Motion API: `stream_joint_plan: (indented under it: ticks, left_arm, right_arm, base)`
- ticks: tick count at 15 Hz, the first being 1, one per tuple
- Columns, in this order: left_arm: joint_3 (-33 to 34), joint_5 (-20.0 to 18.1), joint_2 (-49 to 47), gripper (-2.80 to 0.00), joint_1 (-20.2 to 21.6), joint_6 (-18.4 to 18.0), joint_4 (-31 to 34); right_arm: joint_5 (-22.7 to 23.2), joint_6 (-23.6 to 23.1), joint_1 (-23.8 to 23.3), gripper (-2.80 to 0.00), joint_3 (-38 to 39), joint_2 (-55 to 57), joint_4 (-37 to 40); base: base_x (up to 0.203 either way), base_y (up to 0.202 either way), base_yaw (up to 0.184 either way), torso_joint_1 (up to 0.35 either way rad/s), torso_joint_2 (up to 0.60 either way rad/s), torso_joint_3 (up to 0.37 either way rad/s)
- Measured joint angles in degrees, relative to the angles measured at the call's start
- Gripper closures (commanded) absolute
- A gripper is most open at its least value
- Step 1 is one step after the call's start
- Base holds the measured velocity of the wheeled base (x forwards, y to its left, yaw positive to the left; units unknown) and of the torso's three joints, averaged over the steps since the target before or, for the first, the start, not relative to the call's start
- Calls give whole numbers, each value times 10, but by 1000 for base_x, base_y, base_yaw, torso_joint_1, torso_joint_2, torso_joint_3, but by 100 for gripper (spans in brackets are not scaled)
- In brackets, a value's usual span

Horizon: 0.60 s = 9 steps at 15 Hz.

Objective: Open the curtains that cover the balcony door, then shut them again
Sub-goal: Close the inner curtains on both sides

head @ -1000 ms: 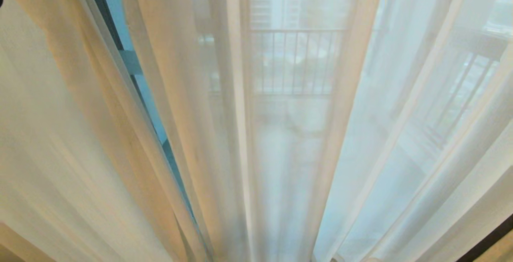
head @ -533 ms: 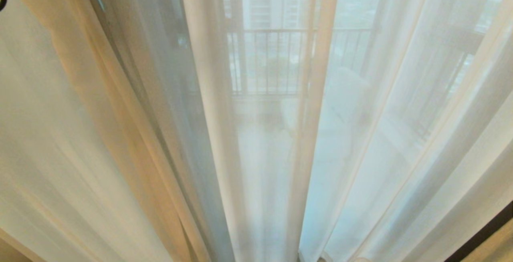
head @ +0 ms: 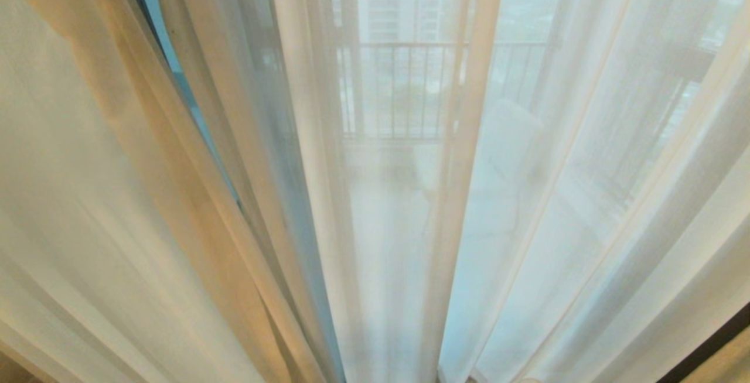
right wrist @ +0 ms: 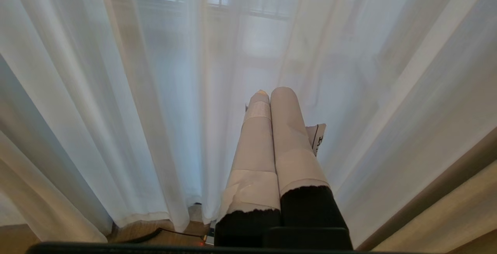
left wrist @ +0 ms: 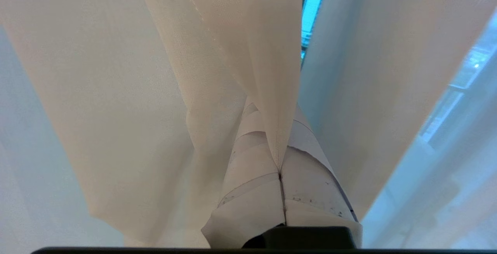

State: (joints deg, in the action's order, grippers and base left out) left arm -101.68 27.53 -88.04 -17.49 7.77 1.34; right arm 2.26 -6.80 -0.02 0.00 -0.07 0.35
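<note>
My left gripper [left wrist: 280, 176]: two fingers [left wrist: 252, 192] wrapped in pale paper-like tape, overlapping bands, small dark specks and scuffs, black mount at base. My right gripper [right wrist: 270, 94]: long rounded fingers [right wrist: 289, 137], same pale wrap with lighter tape bands, ragged wrap edge exposing black bases; small white tag with black print on side.

White see-through sheers [head: 527, 195], warm beige drapes [head: 70, 195], white-taped claw fingers [right wrist: 287, 129]
</note>
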Motion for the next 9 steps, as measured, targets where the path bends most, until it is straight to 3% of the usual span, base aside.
stream_joint_plan:
  ticks: [5,7,9]
  left_arm:
    - [-4,-2,5,0,-25,-2,-10]
    - [-8,-2,6,0,-58,-7,-22]
    - [-10,-2,6,0,-118,-18,-33]
  right_arm:
    - [0,0,0,0,0,0,0]
    - [0,0,0,0,0,0,0]
    - [0,0,0,0,0,0,0]
  base:
    - [0,0,0,0,0,0]
    - [0,0,0,0,0,0]
    - [0,0,0,0,0,0]
